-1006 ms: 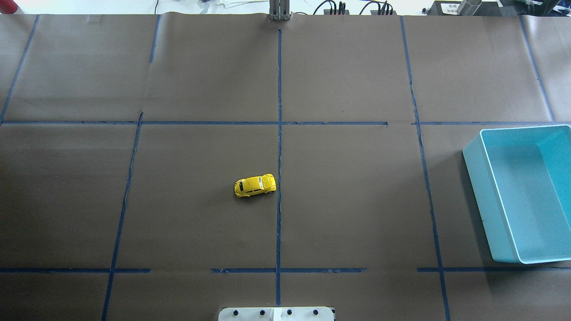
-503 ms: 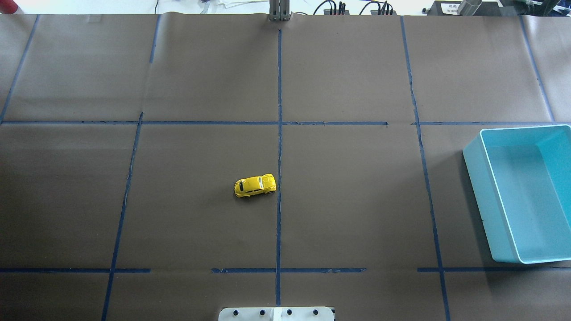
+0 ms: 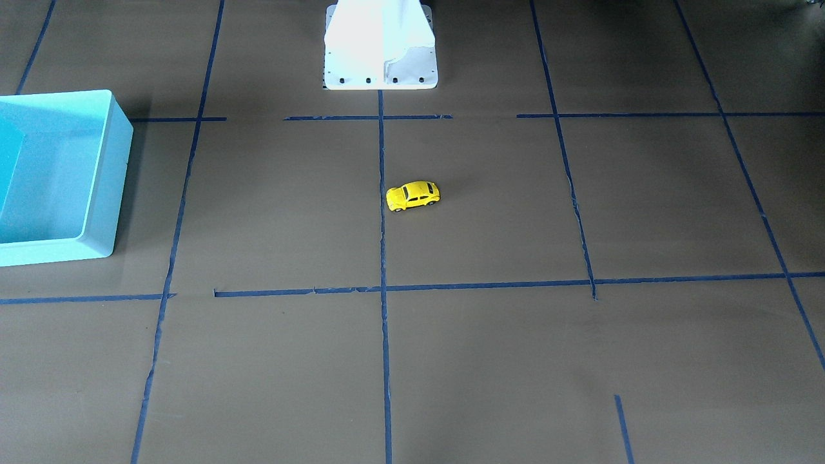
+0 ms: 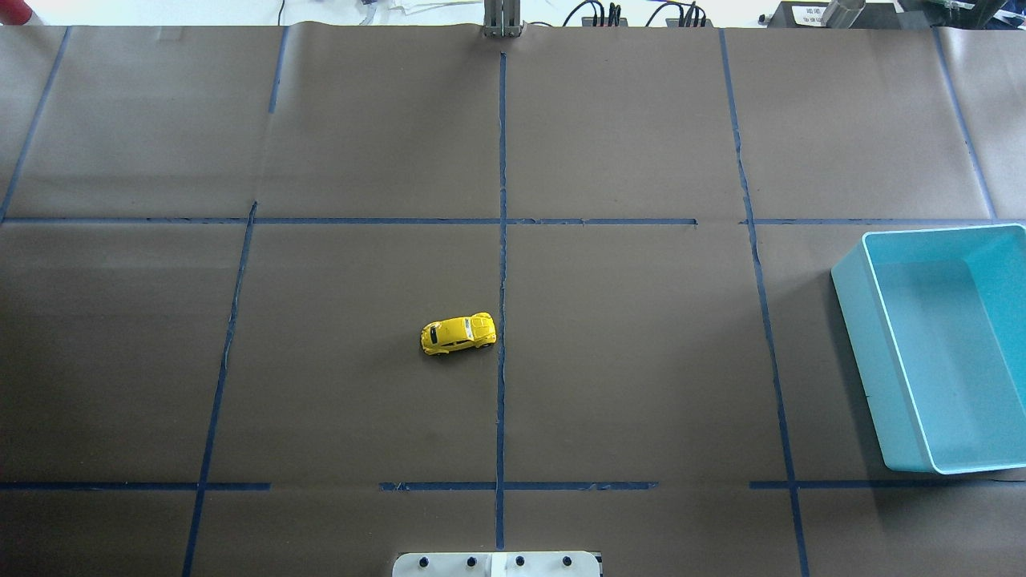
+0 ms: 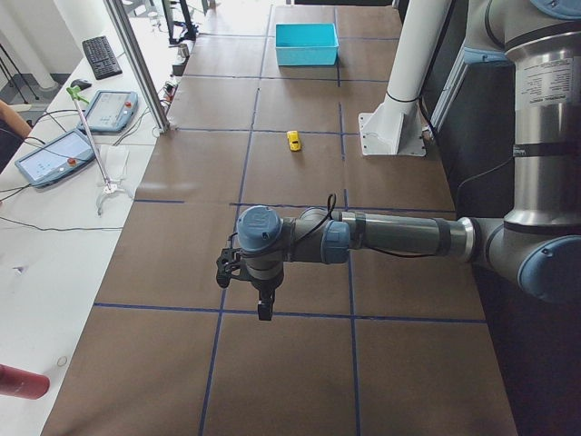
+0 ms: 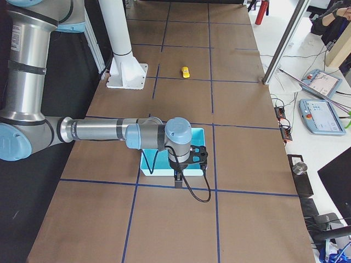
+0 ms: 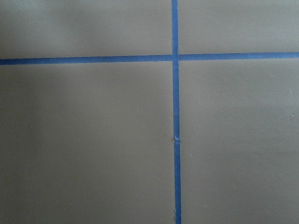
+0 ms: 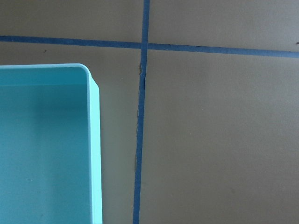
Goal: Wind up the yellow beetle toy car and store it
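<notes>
Resting on its wheels, the yellow beetle toy car [image 4: 458, 333] sits on the brown paper out in front of the white base [image 4: 497, 564]. It is some way off from the base and just on the robot's left of the blue tape line [image 4: 502, 280] that runs forward from the base's middle. Its body lies roughly across the table, slightly skewed, with one end close beside that line but not on it. It stands free of both arms.

The turquoise bin [image 4: 856, 336] stands far out to the robot's right of the base, open side up and well apart from the car. Its long walls are turned a little against the tape grid.

The left gripper [image 5: 264, 313] hangs from the outstretched left arm far to the robot's left of the base, farther out than the car. Its fingers point down at the paper near a crossing of tape lines, and its wrist camera shows only such a crossing and bare paper. Only the side camera shows it, so I cannot tell how far its jaws stand apart, but they hold nothing.

The right gripper [image 6: 178, 181] hangs far to the robot's right of the base and points down at the paper just beyond the bin's outer edge, on the side farthest from the base. Its wrist camera looks down on one rounded bin corner beside another tape crossing. Its jaws cannot be judged either, whether spread or closed, but they are bare too.
</notes>
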You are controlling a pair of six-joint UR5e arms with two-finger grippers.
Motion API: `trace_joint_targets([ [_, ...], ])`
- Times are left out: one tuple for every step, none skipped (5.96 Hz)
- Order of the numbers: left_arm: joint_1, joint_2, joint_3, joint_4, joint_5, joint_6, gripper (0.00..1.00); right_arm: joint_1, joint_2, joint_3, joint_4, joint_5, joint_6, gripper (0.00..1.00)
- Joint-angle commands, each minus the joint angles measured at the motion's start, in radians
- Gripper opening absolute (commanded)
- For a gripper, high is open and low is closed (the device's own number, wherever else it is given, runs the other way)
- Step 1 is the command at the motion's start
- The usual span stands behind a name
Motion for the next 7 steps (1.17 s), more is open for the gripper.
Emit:
trace_joint_targets([
  [-0.001,0.001,0.001,0.001,0.001,0.0,1.0,0.0,0.0,-0.017,0.0,-0.002,-0.006,1.0],
  [-0.001,0.001,0.002,0.0,0.001,0.0,1.0,0.0,0.0,-0.015,0.001,0.0,-0.007,1.0],
  [0.001,0.001,0.004,0.001,0.001,0.0,1.0,0.0,0.002,-0.017,0.001,-0.002,-0.007,1.0],
  [0.001,-0.002,0.021,-0.002,0.001,0.002,1.0,0.0,-0.004,-0.018,0.0,-0.002,-0.006,1.0],
  [0.001,-0.003,0.01,-0.002,-0.005,0.002,1.0,0.0,-0.004,-0.018,0.0,-0.003,-0.009,1.0],
  [0.001,-0.003,-0.016,0.0,-0.007,0.002,1.0,0.0,-0.004,-0.023,0.0,-0.003,-0.009,1.0],
  [0.005,-0.008,-0.06,-0.002,-0.004,0.0,1.0,0.0,-0.004,-0.023,0.001,-0.002,-0.009,1.0],
])
